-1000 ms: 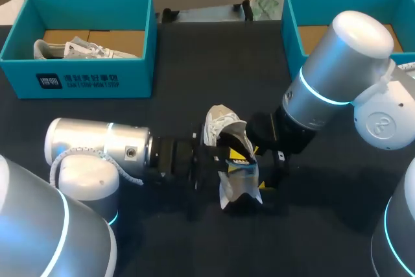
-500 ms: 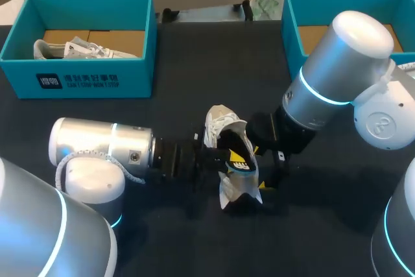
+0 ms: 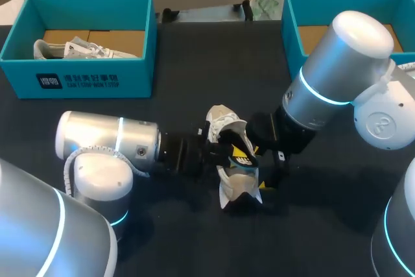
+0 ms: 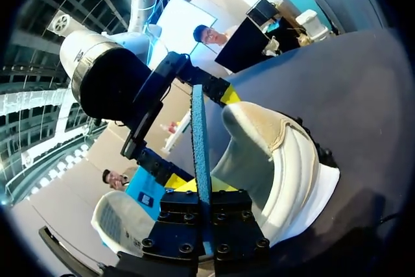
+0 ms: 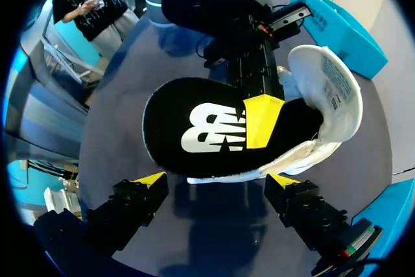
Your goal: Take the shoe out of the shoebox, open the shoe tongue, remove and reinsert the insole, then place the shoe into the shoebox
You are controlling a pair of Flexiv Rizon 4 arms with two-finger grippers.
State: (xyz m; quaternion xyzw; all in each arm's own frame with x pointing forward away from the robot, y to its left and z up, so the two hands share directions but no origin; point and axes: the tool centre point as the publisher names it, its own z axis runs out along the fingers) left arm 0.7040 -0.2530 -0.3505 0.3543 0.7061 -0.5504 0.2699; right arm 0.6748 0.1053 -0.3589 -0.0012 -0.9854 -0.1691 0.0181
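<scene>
Shoe [image 3: 222, 123] out on the dark table [image 3: 175, 225], mid-table between the two arms, well apart from both boxes, standing upright on its sole. Left gripper [image 4: 202, 192] comes in level from the left. Its fingers are pressed together on the insole [image 5: 214, 128], one yellow tip flat on the black printed face, the other finger behind it. From the left wrist the insole shows edge-on as a thin blue strip running straight out between the fingers, with the shoe's pale upper just beside it. The insole lies across the shoe's opening; how far in it sits, cannot tell. Tongue [image 5: 327, 85] folded back, label side showing. Right gripper [image 5: 217, 180] is at the shoe's other side, fingers spread wide, yellow tips short of the shoe's edge; no contact visible. Teal shoebox [image 3: 84, 76] at the far left corner holds a second pale shoe [image 3: 84, 48]. Another teal shoebox [image 3: 292, 24] at the far right, partly behind the right arm.
</scene>
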